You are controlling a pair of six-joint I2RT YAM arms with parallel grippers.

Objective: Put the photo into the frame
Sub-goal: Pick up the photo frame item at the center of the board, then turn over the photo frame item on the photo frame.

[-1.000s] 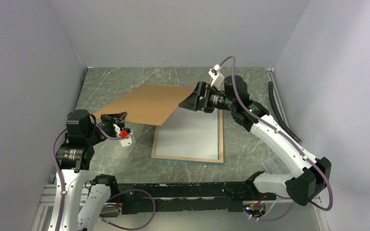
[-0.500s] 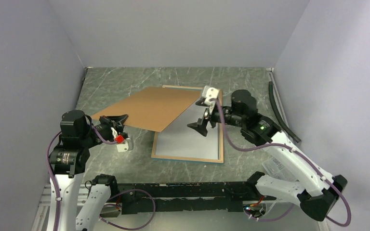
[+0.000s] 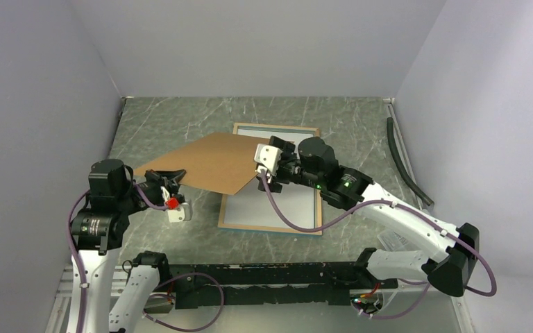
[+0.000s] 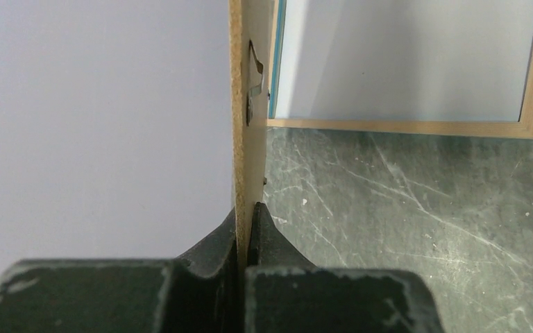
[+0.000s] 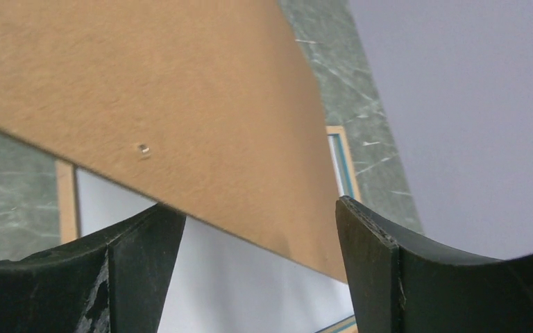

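- Your left pincer (image 4: 248,208) is clamped on the edge of the brown backing board (image 3: 208,159), which hangs tilted above the table (image 3: 180,118).
- Your right pincer (image 5: 253,208) has its jaws wide apart, with the board's opposite edge just ahead, between them.
- The frame (image 3: 271,227) lies flat, white panel up, directly beneath your right pincer and partly under the board.

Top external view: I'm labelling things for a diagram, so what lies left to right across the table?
left gripper → brown board → right gripper → black strip by the right wall
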